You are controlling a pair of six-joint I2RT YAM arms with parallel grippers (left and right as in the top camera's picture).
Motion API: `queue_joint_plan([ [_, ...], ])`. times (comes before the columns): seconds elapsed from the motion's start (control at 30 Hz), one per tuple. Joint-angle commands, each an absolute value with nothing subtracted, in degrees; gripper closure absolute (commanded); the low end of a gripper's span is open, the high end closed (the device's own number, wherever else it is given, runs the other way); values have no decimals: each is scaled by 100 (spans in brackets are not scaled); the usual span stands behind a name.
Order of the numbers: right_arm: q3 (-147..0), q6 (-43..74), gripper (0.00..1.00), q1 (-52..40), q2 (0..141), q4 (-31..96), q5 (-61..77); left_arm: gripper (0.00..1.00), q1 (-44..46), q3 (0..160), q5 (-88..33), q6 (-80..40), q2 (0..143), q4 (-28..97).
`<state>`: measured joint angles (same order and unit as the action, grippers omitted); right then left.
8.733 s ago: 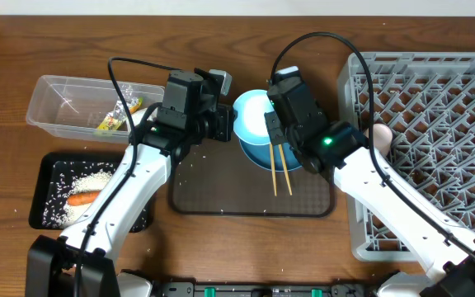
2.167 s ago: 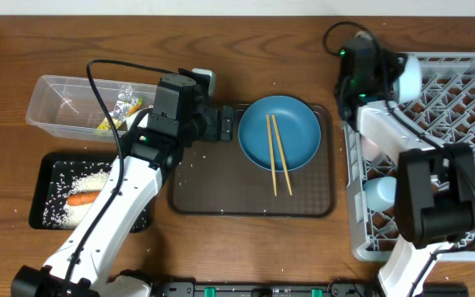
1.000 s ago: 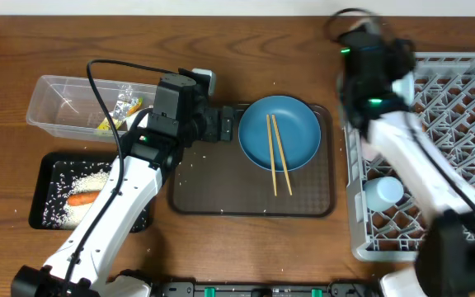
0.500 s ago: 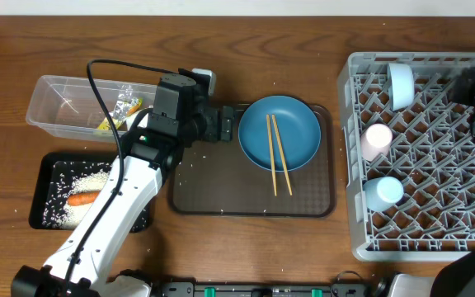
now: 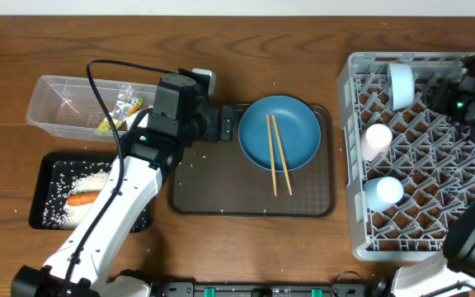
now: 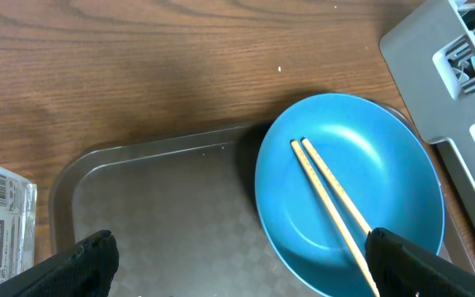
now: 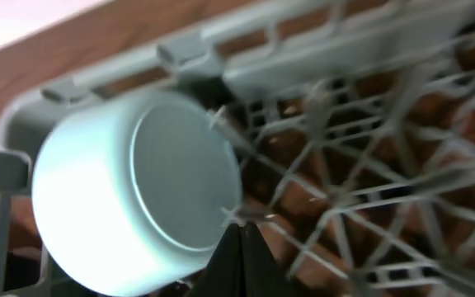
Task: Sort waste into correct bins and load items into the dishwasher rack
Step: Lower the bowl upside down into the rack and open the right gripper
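Locate the two wooden chopsticks [image 5: 277,154] side by side on the blue plate [image 5: 297,124], itself seated at the right end of the brown serving tray [image 5: 213,194]. Note the long axis: from the far part of the plate toward the robot's edge of the table, slanting slightly right, with the near tips overhanging the plate rim above the tray.

Working outward, find the left gripper [image 5: 226,124] just beside the plate's left rim, jaws spread wide and empty, chopsticks directly to its right. In the left wrist view, confirm both sticks [image 6: 336,206] running diagonally between the two dark fingertips [image 6: 89,260], nearer the right-hand one.

Find the right gripper [image 7: 239,252] well apart, over the far corner of the dishwasher rack [image 5: 419,59], fingers pressed together on nothing, next to the light blue bowl [image 5: 401,85].

Treat the left arm as the nearer. Expect a short reach rightward, probably with wrist rotation to close across the sticks, not along them.
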<state>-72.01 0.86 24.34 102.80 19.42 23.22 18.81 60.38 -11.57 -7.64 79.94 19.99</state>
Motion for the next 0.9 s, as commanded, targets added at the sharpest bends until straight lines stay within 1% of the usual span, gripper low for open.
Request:
queue_joint_plan([
  [0.0, -7192, 161, 99, 2193, 10471, 1890, 2764, 2, 1855, 6031, -1087, -753, 7946, 2008],
  [0.27, -7194, -95, 99, 1678, 10486, 1870, 2880, 2, 1855, 6031, -1085, -753, 7946, 2008],
  [0.4, -7194, -93, 99, 1566, 10379, 1863, 2873, 2, 1855, 6031, -1087, -753, 7946, 2008],
  [0.57, -7231, -91, 99, 1594, 9870, 1868, 2541, 2, 1855, 6031, -1085, -753, 7946, 2008],
  [0.73, -7231, -91, 98, 1594, 9000, 1870, 2161, 2, 1855, 6031, -1087, -753, 7946, 2008],
  [0.77, -7231, -89, 92, 1594, 8818, 1881, 2163, 2, 1855, 6031, -1087, -753, 7946, 2005],
  [0.8, -7231, -89, 79, 1594, 8665, 1911, 2163, 2, 1855, 6031, -1087, -753, 7946, 2005],
  [0.83, -7231, -89, 54, 1594, 8477, 1981, 2163, 2, 1855, 6031, -1085, -753, 7946, 2005],
  [0.87, -7231, -86, 38, 1594, 8326, 2067, 2167, 2, 1855, 6031, -1087, -753, 7946, 2001],
])
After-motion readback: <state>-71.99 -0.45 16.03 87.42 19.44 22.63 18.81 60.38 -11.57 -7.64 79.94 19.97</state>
